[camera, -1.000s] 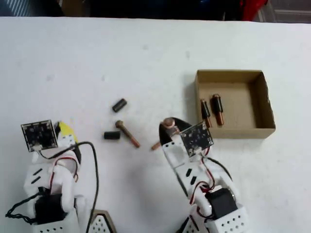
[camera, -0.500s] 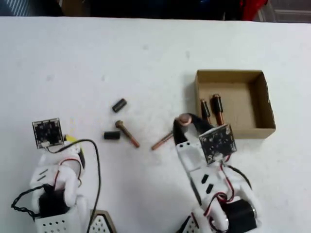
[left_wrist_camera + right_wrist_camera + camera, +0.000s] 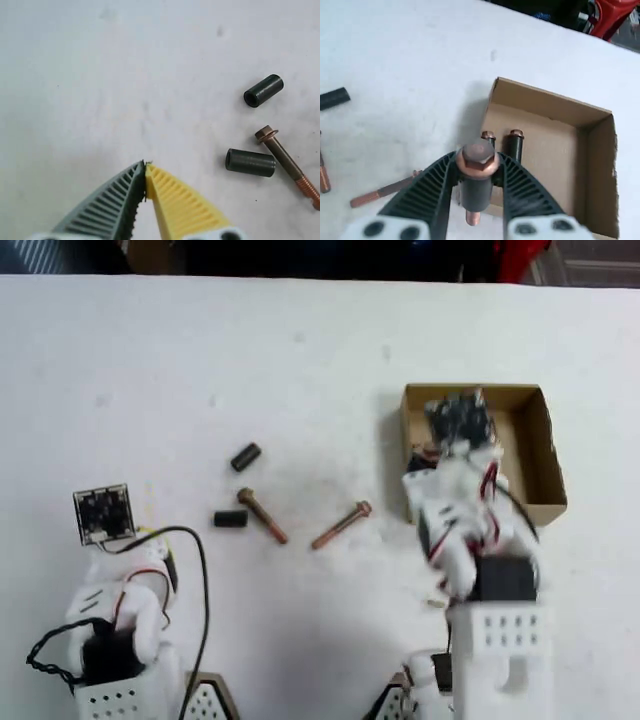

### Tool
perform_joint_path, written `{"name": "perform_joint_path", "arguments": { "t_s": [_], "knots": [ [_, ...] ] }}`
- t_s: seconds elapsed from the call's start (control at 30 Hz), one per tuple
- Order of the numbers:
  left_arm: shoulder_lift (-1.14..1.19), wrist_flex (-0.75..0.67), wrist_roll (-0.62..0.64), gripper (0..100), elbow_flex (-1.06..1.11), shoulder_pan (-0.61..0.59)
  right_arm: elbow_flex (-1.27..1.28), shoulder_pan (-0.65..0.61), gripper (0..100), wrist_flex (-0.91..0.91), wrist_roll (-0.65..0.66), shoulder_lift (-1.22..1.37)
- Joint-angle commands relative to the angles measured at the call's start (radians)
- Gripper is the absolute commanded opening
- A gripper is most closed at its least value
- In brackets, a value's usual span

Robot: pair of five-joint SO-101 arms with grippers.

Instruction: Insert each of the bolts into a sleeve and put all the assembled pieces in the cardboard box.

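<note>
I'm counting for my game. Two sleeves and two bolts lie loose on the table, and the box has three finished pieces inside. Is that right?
Not quite: the cardboard box holds two finished pieces, as the right wrist view shows. A third piece sits in the right gripper. The loose sleeves and bolts are counted right.

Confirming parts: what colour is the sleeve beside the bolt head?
Black sleeve, clearest in left wrist view.

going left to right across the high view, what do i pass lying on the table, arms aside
nearer sleeve → farther sleeve → left bolt → right bolt → cardboard box
</note>
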Motion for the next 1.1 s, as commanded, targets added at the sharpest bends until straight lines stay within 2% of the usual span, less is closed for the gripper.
{"name": "perform_joint_path", "arguments": {
  "t_s": [0.0,0.27,0.43,0.53,1.07],
  "knots": [
    [-0.015,0.006,-0.006,2,-0.005,-0.005,-0.164,0.099,1.7,-0.002,0.029,0.216],
    [-0.015,-0.002,-0.008,2,0.021,-0.005,-0.411,0.213,1.7,0.002,0.031,0.572],
    [-0.015,-0.002,-0.069,2,0.031,-0.005,-0.571,0.259,1.7,0.002,0.057,0.785],
    [-0.015,-0.002,-0.069,2,0.031,-0.005,-0.657,0.263,1.7,0.002,0.103,0.906],
    [-0.015,-0.003,-0.069,2,0.031,-0.005,-1.054,0.286,1.7,-0.002,0.107,1.474]
  ]
}}
